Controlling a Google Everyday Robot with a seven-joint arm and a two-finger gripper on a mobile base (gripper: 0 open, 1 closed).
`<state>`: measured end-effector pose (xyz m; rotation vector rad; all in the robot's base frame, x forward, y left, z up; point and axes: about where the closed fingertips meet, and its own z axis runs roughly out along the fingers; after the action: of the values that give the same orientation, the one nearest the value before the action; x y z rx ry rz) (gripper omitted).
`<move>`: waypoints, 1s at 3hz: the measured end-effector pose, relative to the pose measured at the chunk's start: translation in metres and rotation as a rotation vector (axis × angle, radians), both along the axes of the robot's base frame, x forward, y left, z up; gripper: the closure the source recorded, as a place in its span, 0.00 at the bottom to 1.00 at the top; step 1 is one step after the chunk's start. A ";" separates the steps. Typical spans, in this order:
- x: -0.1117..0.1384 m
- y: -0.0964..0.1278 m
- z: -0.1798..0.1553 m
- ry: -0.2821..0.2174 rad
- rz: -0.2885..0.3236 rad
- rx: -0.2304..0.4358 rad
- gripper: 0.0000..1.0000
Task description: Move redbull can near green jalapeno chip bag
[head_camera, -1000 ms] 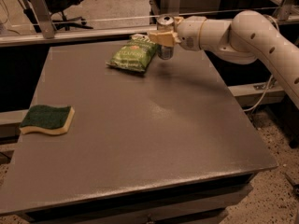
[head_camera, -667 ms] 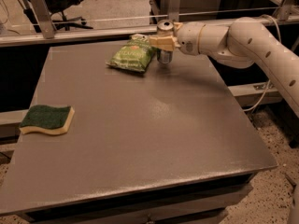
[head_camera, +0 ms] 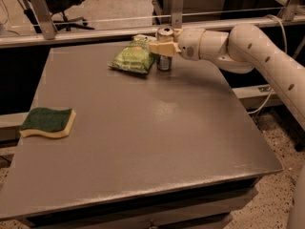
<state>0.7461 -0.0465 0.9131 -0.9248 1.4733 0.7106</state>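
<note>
The redbull can (head_camera: 165, 34) is a slim silver can with blue low on its side. It stands upright at the far edge of the table, right beside the green jalapeno chip bag (head_camera: 133, 58), almost touching the bag's right end. My gripper (head_camera: 163, 48) reaches in from the right on the white arm (head_camera: 248, 51). Its cream fingers (head_camera: 160, 47) are opening around the can's middle. The can's base is at the table surface or just above it.
A green-and-yellow sponge (head_camera: 48, 122) lies near the table's left edge. A metal rail and posts (head_camera: 177, 4) run behind the table's far edge. The grey table top (head_camera: 152, 128) spreads out toward the front.
The gripper has carried the can a little to the left and lower, closer to the chip bag. The bag and sponge have not moved.
</note>
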 end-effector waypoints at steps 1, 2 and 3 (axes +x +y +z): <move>0.000 0.008 -0.002 0.010 0.019 0.022 0.13; -0.002 0.012 -0.001 0.011 0.029 0.042 0.00; -0.011 0.011 0.006 0.008 0.047 0.067 0.00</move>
<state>0.7353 -0.0357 0.9188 -0.9081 1.4302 0.7947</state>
